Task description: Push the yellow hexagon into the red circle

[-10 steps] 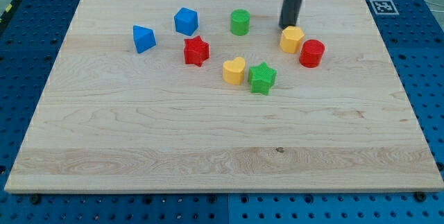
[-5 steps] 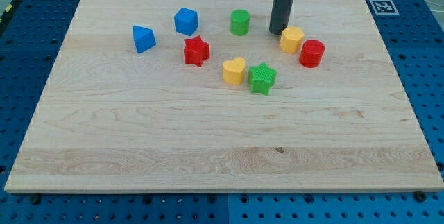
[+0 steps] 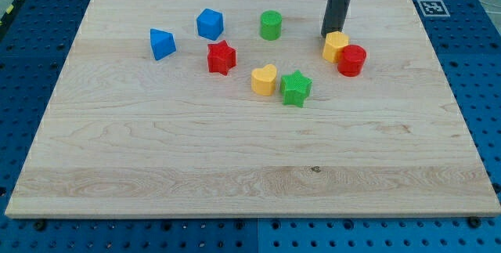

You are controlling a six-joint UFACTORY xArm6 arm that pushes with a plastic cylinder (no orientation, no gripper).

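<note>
The yellow hexagon [image 3: 336, 47] sits at the view's upper right, touching the red circle [image 3: 352, 60] on that block's upper left side. My tip [image 3: 331, 34] is against the hexagon's top-left edge, on the side away from the red circle. The dark rod rises from there out of the view's top.
A green circle [image 3: 271, 25] lies left of my tip. A yellow heart [image 3: 264, 80] and a green star [image 3: 296, 88] lie below and left of the hexagon. A red star [image 3: 221, 57], a blue hexagon [image 3: 210, 24] and a blue triangle-like block [image 3: 162, 44] lie further left.
My tip swung left, then came back right against the yellow hexagon. The hexagon slid right and slightly down until it touches the red circle.
</note>
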